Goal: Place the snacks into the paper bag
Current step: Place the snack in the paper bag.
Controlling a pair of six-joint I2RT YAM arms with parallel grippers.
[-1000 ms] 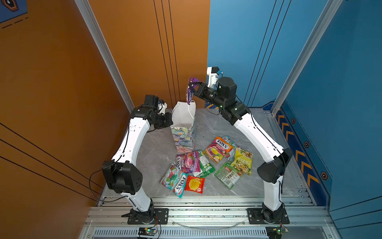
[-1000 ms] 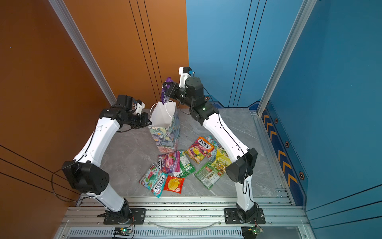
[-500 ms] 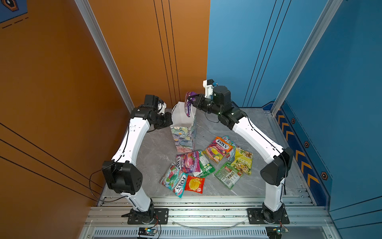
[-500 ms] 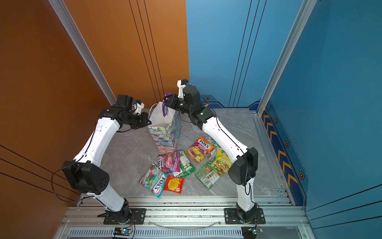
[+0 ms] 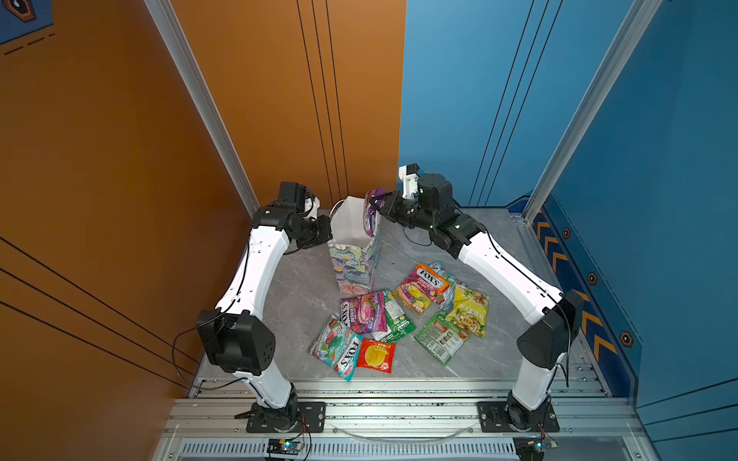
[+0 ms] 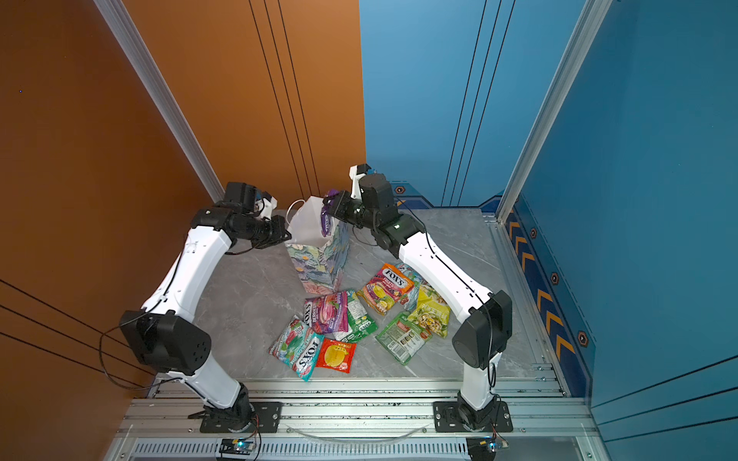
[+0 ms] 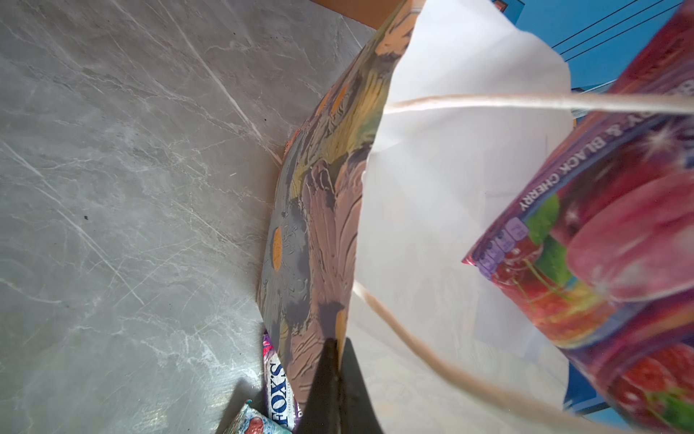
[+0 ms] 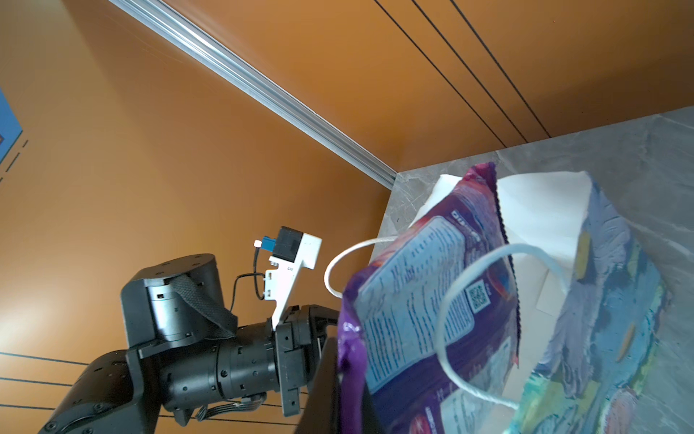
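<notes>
Clenching the paper bag (image 5: pixel 353 265) wall is the left hand (image 7: pixel 338 360); right hand (image 5: pixel 381 204) grasps a purple packet (image 5: pixel 371 218).

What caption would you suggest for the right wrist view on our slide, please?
Right fingers hold a purple candy packet at the mouth of the floral paper bag; left arm alongside.
</notes>
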